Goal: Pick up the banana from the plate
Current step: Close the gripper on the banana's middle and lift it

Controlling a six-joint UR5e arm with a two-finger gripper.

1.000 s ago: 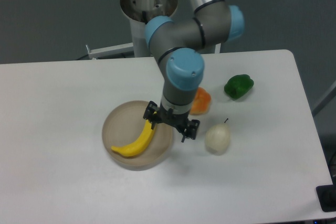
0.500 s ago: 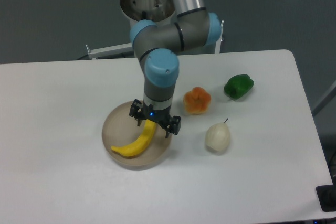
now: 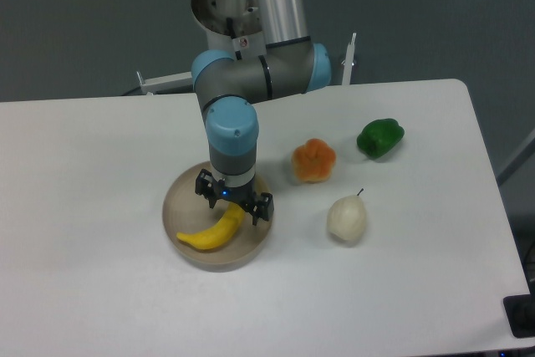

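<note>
Compared with the earlier frames, the arm has travelled leftward across the white desk (image 3: pixel 100 290), carrying the black two-finger claw (image 3: pixel 234 202) from the right edge of the plate to a position over the plate's centre; the fruits have not shifted. At present the claw points straight down beneath the blue-capped grey wrist joint (image 3: pixel 231 133), with its two fingers spread apart, one at the upper left and one at the lower right, straddling the upper end of the curved, smooth, bright yellow banana (image 3: pixel 213 232). The claw is open and grips nothing; whether the fingertips touch the fruit cannot be determined from this view. The banana lies flat inside the round, flat, beige-tan plate (image 3: pixel 177 206), running from the plate's centre toward its lower-left rim, with the lower end resting near that rim. The plate sits on the desk in front of the arm's base. To the right of the plate, well clear of the claw, three other items rest on the desk: a lobed orange fruit (image 3: pixel 313 160) nearest the plate, a pale cream pear with a thin dark stem (image 3: pixel 346 217) below and to the right of it, and a glossy green bell pepper (image 3: pixel 379 138) farthest to the right.
</note>
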